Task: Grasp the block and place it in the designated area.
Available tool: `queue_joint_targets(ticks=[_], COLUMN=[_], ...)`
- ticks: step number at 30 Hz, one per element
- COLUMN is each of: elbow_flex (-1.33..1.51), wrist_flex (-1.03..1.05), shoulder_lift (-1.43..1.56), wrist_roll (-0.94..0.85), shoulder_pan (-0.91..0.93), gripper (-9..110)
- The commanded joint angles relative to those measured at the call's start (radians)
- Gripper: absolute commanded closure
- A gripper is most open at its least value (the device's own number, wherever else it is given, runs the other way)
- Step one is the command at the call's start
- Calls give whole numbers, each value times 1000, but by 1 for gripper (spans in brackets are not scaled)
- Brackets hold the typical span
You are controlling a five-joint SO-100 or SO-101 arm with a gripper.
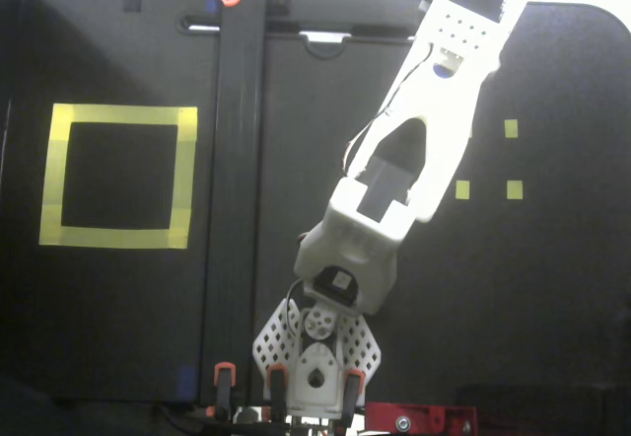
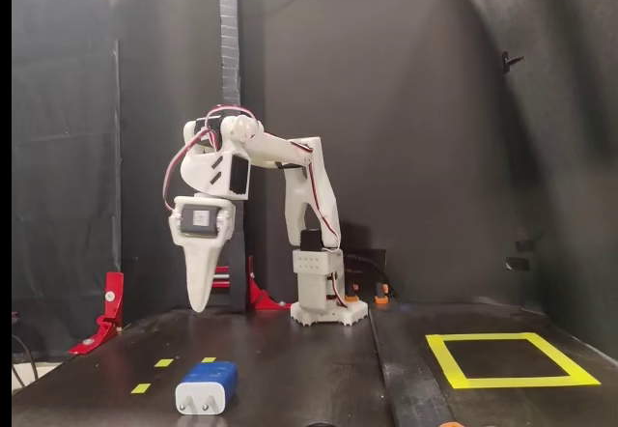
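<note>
Tool (image 2: 198,301) hangs in air, tip pointing down at desk (image 2: 290,369), empty; I cannot tell if its jaws are open or closed. Block (image 2: 207,387) lies on desk below tool, slightly toward camera in side fixed view, well apart from tip, pale prongs facing camera. I see small yellow squares (image 2: 152,375) just beside block. Designated area (image 2: 507,359) is far right in this view, nothing inside. From above, I see arm (image 1: 414,150) covering almost all of block.
</note>
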Motion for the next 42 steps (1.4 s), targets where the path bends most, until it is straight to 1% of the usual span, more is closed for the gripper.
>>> queue_joint_targets(ticks=[1, 8, 15, 20, 35, 36, 37, 38, 40, 42], elbow_flex=[-44, -43, -44, -44, -44, -44, -44, -44, -44, -44], wrist_flex=[5, 9, 11, 25, 44, 46, 43, 40, 18, 3], shoulder_lift=[8, 3, 2, 2, -5, -5, -6, -6, -6, -5], wrist_roll=[-179, -640, -913, -1046, -1048, -1048, -1049, -1049, -1052, -1055], shoulder_pan=[-12, -15, -15, -32, -9, -9, -9, -9, -8, -11], gripper=[101, 101, 101, 101, 99, 98, 94, 89, 75, 69])
